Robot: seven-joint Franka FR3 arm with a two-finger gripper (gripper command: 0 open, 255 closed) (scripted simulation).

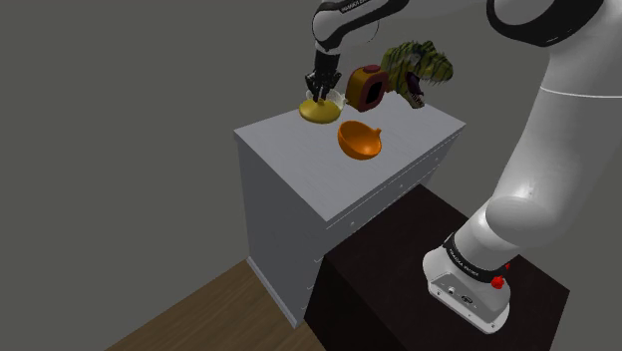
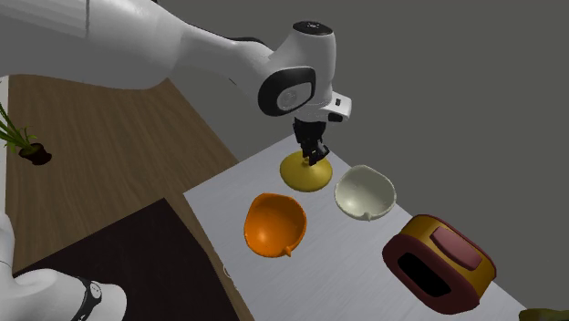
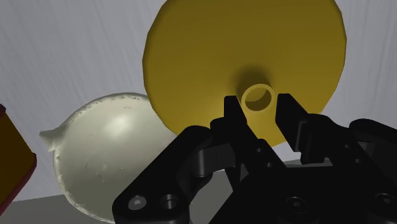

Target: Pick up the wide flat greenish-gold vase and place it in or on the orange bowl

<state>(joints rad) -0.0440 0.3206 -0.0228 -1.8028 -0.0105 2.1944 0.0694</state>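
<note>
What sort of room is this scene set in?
Probably a room in a home, maybe a bedroom: a white chest of drawers, a brown wood-plank floor, and a small potted green plant.

We log the vase [image 3: 242, 51] as smooth, matt yellow-gold; we can't tell its material. White bowl [image 3: 108, 146]: soft sheen, faintly pitted and rough near the rim. Orange bowl [image 2: 274, 223]: smooth, mild gloss inside. Fingers [image 3: 234, 118]: black, smooth, with a dull sheen like plastic. Worktop [image 1: 299, 160]: plain pale grey, flat matt. Floor [image 1: 199, 309]: brown wood planks. Arm [image 1: 558, 150] shell: smooth, slightly glossy white.
</note>
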